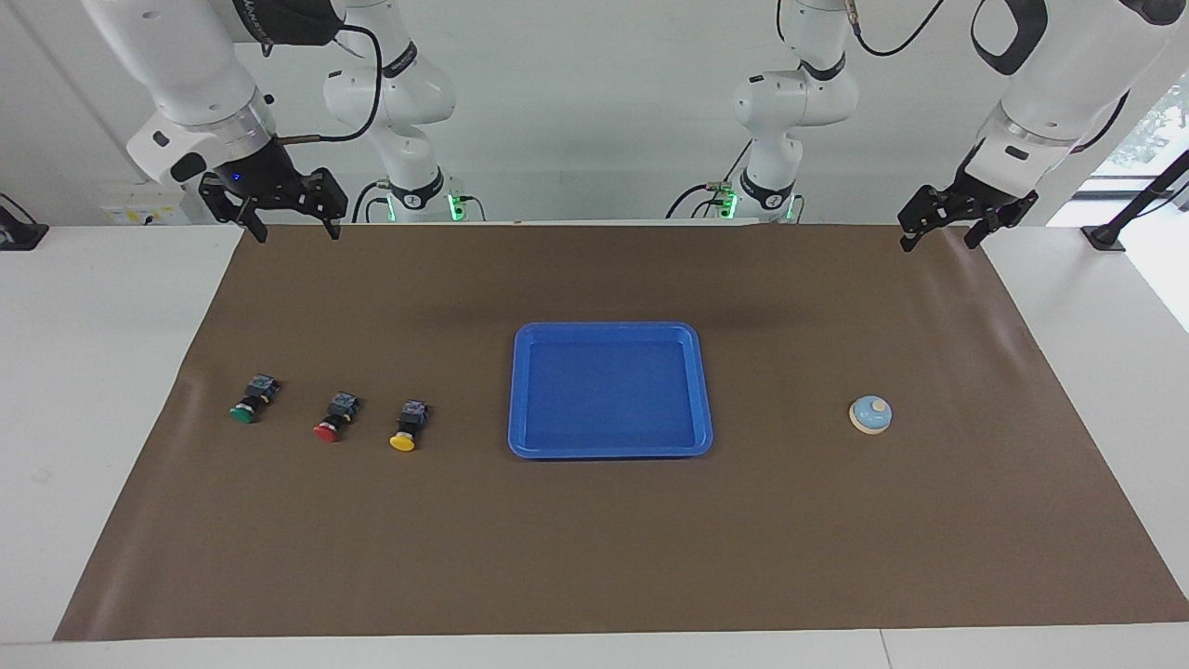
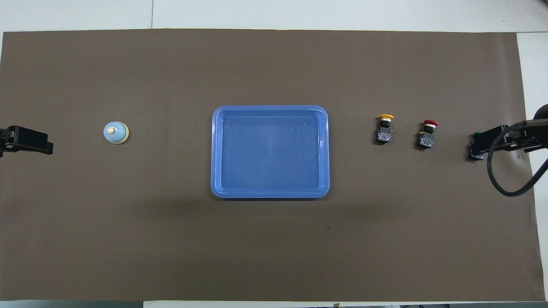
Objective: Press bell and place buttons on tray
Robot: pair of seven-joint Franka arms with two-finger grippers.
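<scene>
Bell [image 1: 870, 414] and buttons [image 1: 335, 417] flank empty tray [image 1: 610, 452] — both grippers raised, fingers apparently open.

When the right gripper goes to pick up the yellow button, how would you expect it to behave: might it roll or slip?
The yellow button lies on its side, its round cap wider than its black body, so a nudge would probably swing it around rather than roll it straight. It looks rigid and probably light. The squarish body likely gives a surer grip than the smooth cap.

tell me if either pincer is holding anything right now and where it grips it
Nothing is held. The left pincer and right pincer hang open and empty high over the mat's left and right ends, clear of the buttons, bell and tray.
</scene>
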